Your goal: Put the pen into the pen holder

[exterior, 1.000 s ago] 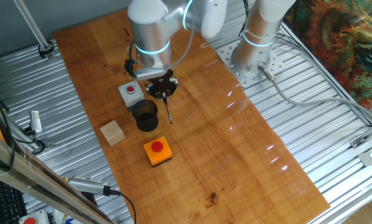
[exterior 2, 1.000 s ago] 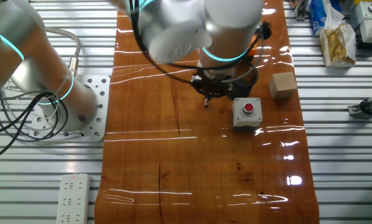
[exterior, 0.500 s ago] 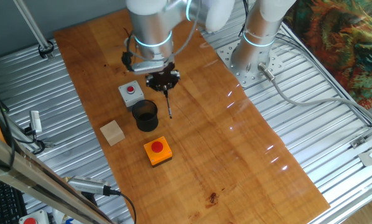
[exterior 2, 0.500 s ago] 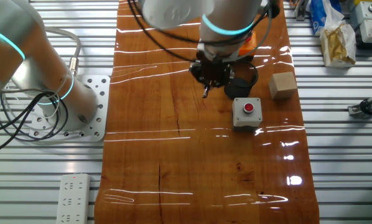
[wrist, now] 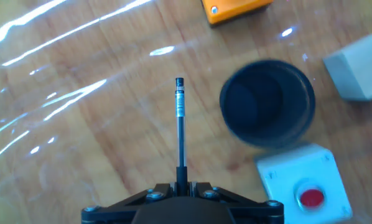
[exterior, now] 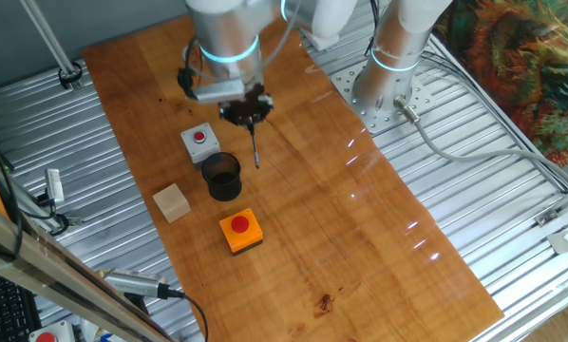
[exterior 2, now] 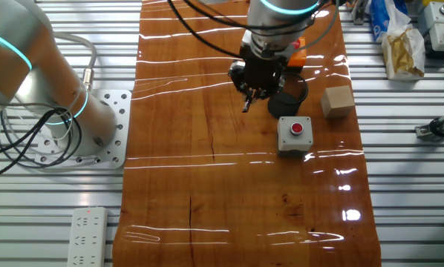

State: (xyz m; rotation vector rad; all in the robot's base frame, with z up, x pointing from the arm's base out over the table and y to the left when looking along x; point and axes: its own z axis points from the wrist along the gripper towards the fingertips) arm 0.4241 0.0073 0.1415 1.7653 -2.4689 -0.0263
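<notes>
Clamped on the pen (wrist: 180, 127), our gripper (wrist: 181, 186) hangs it tip-down above the wood, so it can drop in upright; the pen holder (wrist: 267, 103) waits open-mouthed at three o'clock, just beside.

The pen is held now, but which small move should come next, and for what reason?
Probably a short sideways shift toward the pen holder. In the hand view the tool grips the pen, which hangs beside the cup, not over its open mouth. Once the tip is centred above the opening, lowering looks safe.
</notes>
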